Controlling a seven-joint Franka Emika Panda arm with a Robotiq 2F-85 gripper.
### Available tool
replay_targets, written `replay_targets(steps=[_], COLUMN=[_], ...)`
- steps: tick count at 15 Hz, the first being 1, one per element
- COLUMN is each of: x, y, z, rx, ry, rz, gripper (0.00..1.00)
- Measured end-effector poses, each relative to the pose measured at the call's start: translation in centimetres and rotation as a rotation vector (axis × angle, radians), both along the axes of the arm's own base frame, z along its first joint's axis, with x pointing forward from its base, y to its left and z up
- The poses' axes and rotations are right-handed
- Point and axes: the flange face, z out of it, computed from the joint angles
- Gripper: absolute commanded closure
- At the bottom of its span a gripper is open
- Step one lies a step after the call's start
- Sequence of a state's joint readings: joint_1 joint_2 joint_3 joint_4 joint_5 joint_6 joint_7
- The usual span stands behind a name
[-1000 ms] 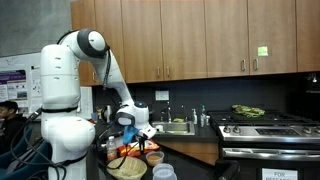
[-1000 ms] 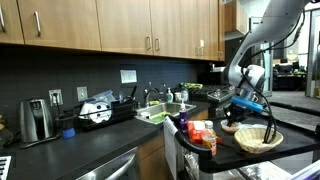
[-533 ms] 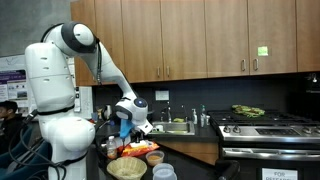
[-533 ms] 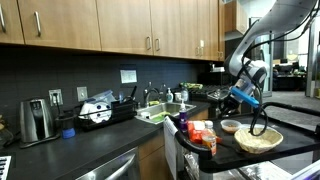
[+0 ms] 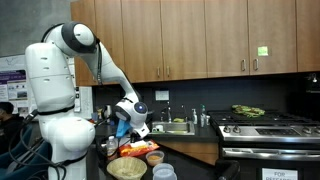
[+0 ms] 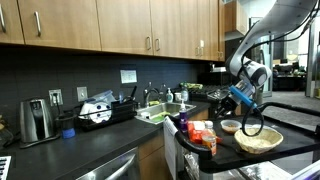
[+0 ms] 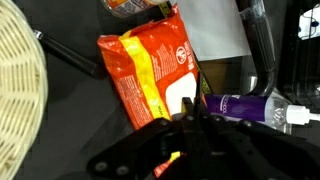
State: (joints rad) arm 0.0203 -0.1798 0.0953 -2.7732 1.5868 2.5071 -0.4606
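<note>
My gripper is shut, its two black fingers pressed together with nothing visible between them. It hovers over the near end of an orange and yellow snack bag lying on the dark counter. A purple bottle stands upright just to the right of the fingers. A wicker basket sits to the left, with a thin black rod beside it. In both exterior views the gripper points down above the basket and the orange bag.
A small bowl stands by the basket. A white sheet lies beyond the bag. Behind are a sink, a kettle, a stove and wooden wall cabinets.
Over the last second the arm's upper links swung round and the gripper shifted slightly above the counter. In the last half second it has hardly moved. The jaws stayed shut.
</note>
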Motion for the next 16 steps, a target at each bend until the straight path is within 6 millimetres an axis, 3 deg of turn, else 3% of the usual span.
replay_targets(steps=[8, 16], x=[-0.5, -0.7], y=[-0.4, -1.6], z=[-2.1, -2.9], rx=[0.076, 0.11], ry=[0.104, 0.184], rz=[-0.077, -0.177], gripper=[0.99, 0.99])
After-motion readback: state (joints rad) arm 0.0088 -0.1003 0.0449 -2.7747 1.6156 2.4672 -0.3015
